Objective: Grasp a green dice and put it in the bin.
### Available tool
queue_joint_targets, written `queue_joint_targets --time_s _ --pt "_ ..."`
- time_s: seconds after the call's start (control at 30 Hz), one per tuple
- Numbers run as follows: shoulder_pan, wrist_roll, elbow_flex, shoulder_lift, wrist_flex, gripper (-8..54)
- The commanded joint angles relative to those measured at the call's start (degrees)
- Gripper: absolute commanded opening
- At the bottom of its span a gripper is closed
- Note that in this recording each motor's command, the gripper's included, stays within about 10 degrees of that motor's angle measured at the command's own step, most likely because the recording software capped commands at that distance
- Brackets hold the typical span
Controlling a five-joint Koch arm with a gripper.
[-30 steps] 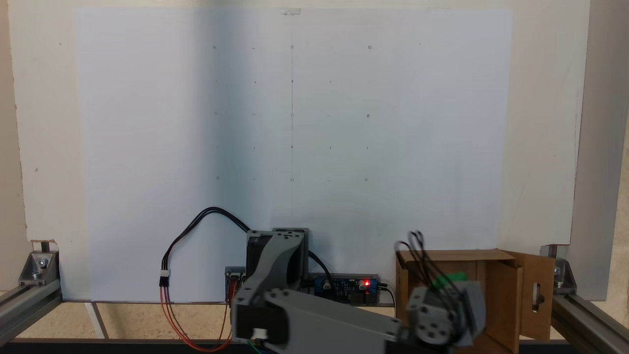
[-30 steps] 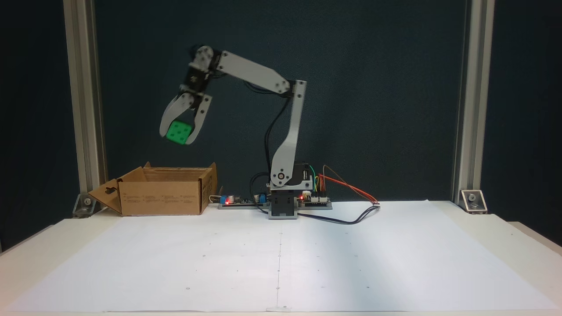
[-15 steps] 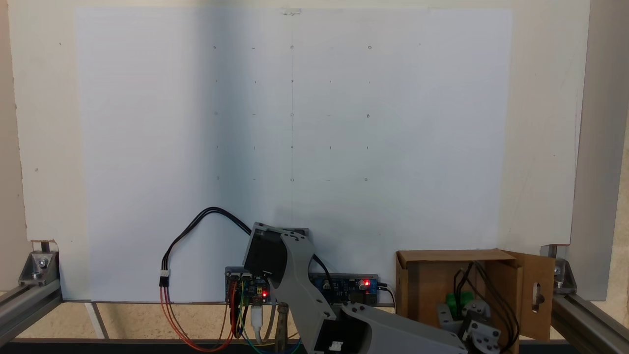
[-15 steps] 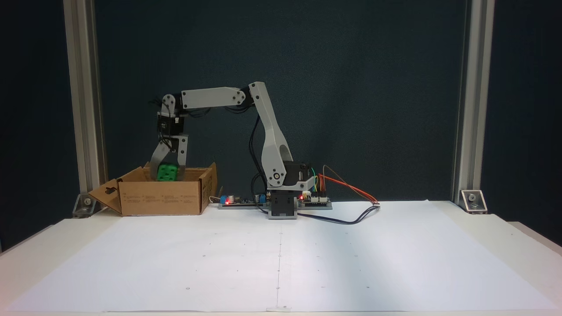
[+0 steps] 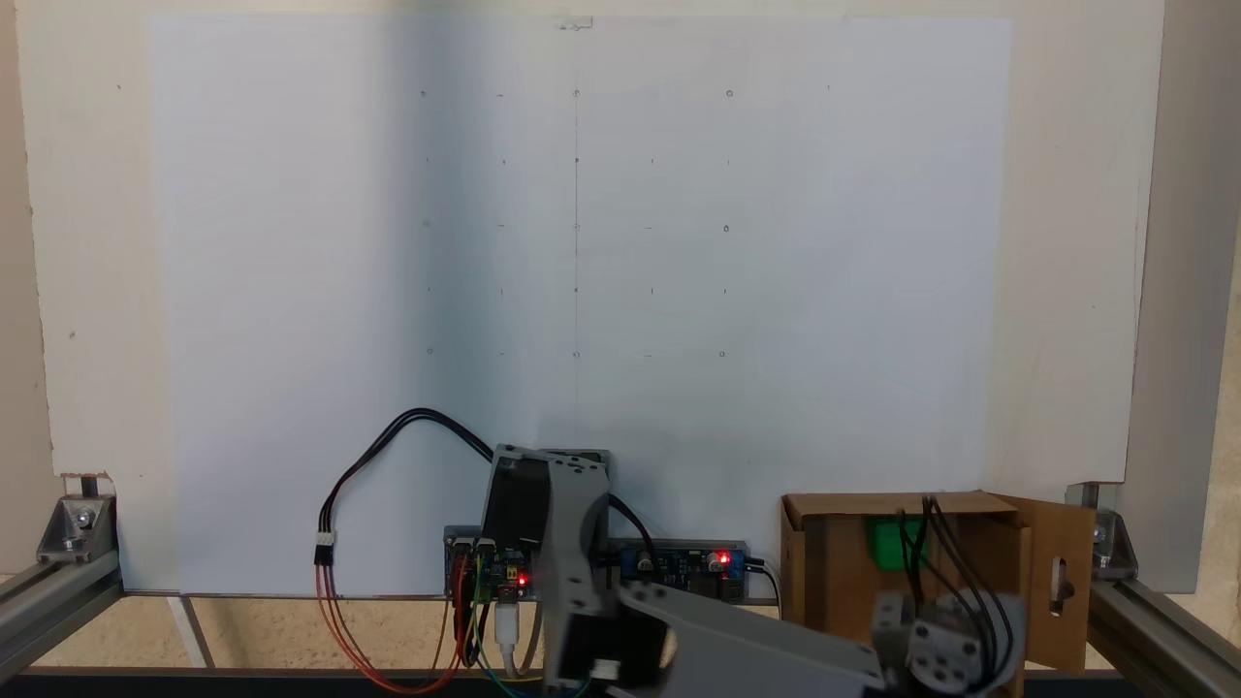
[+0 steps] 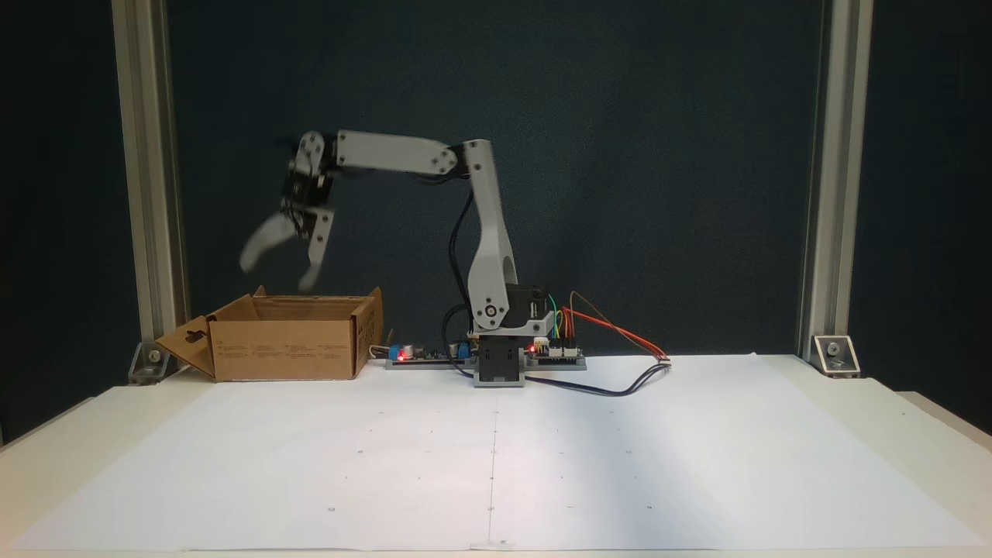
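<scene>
White paper sheet point(image 6: 496, 457) covers the table point(image 6: 46, 473) nearest the camera in a fixed view, printed with a faint grid of small marks and a thin centre line. Beyond the sheet's far edge, the arm base point(image 6: 500, 360) stands at mid-table, flanked by circuit boards point(image 6: 554, 353) with red indicator lights; orange, yellow and green wires point(image 6: 604, 329) and a black cable point(image 6: 612, 386) run from the base to the right of that view. The arm rises from the base, and its upper link extends horizontally to the left. The gripper point(image 6: 279, 271) hangs from the wrist above the bin point(image 6: 287, 341), with its two jaws partly open and nothing between them; the fingertips are blurred and sit just above the bin's rim, apart from it. The bin is a brown corrugated cardboard box resting on the table left of the base, with a slotted flap point(image 6: 186, 345) folded outward on its left side. In a fixed view looking down, the green dice point(image 5: 887, 543) lies inside the bin point(image 5: 824, 562), close to the wall nearest the paper sheet, partly crossed by the wrist's black cables point(image 5: 945, 562). Aluminium frame posts point(image 6: 147, 186) stand at both far corners against a dark backdrop point(image 6: 659, 155).
</scene>
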Motion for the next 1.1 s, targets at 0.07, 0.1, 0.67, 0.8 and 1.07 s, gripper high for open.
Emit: queue_joint_targets --time_s 0.07,0.1,0.67,0.8,1.07 --pt "-14.5 13.7 -3.9 8.4 -0.2 45.1" --pt "-18.6 14.4 -3.9 9.6 -0.3 45.5" --pt "-84.8 21.3 15.3 32.3 -7.1 45.3" --pt "-90.8 21.2 33.3 41.9 -18.7 45.3" --pt "-91.7 21.0 58.8 53.3 -39.9 45.8"
